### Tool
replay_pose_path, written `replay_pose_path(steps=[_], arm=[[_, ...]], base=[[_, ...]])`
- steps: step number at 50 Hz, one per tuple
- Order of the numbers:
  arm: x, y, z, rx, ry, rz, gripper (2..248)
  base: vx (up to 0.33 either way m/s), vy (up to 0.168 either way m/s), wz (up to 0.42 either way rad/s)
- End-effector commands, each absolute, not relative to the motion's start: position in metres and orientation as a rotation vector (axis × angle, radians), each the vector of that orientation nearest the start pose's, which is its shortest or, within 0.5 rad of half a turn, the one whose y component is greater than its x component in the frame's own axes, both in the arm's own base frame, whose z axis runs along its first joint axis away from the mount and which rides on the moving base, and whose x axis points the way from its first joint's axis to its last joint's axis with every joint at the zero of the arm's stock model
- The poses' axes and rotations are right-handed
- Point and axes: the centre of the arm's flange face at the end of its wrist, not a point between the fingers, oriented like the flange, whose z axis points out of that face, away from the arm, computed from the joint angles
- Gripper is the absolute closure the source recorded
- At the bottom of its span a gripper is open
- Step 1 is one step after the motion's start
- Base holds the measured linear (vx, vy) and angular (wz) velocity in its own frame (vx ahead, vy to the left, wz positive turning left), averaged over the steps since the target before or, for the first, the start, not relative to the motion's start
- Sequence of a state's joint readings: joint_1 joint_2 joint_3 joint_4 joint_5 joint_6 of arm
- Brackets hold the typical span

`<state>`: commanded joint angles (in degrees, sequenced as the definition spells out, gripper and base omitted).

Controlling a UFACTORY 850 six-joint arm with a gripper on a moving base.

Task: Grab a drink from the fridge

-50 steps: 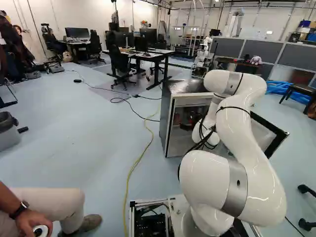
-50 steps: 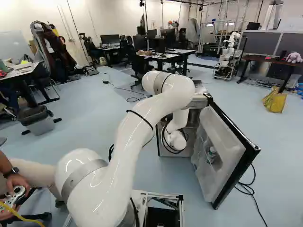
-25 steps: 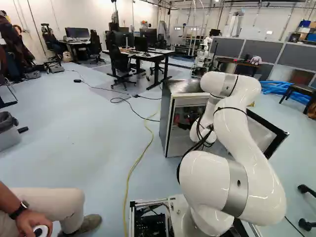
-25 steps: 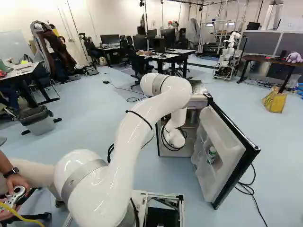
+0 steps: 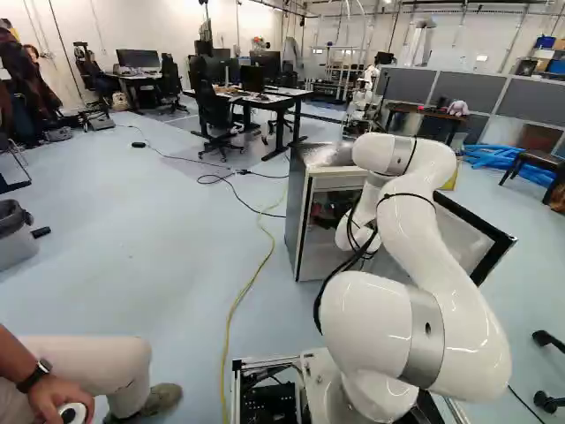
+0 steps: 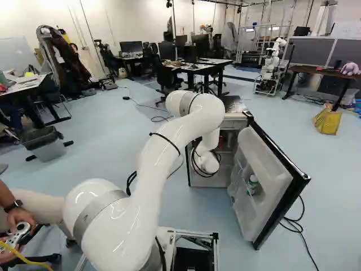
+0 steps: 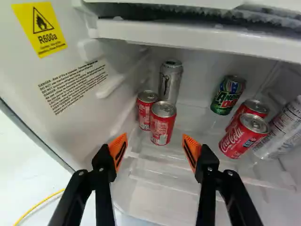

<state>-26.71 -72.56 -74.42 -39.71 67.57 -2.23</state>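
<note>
In the left base view my gripper (image 5: 328, 207) is a dark shape partly hidden inside the open fridge (image 5: 303, 231). The wrist view shows the gripper (image 7: 154, 147) open, with nothing between its orange pads. Just ahead of that gap stands a red can (image 7: 162, 123), upright, with another red can (image 7: 145, 111) close beside it and a tall silver can (image 7: 170, 82) behind. Across the same compartment are a green can (image 7: 227, 96), two more red cans (image 7: 243, 136) (image 7: 252, 111) and silver-white cans (image 7: 283, 126) near the far wall.
A white shelf (image 7: 197, 38) spans above the cans, and the fridge's side wall (image 7: 61, 115) is beside one finger. The fridge door (image 6: 265, 175) stands open, a bottle (image 6: 252, 184) in its rack. Another robot (image 6: 271, 66) stands farther back. A person sits beside the base.
The arm has shifted slightly leftward in both base views, and its upper elbow has come down a little. The base, fridge and door have stayed put.
</note>
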Motion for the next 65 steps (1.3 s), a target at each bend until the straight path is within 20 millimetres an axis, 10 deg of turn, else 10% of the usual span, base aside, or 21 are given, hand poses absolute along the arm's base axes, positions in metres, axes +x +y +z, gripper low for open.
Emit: replay_pose_path(steps=[65], arm=[[0.616,-0.224,0.003,-2.431,-0.439,-1.830,77]], base=[[0.000,0.000,0.000]])
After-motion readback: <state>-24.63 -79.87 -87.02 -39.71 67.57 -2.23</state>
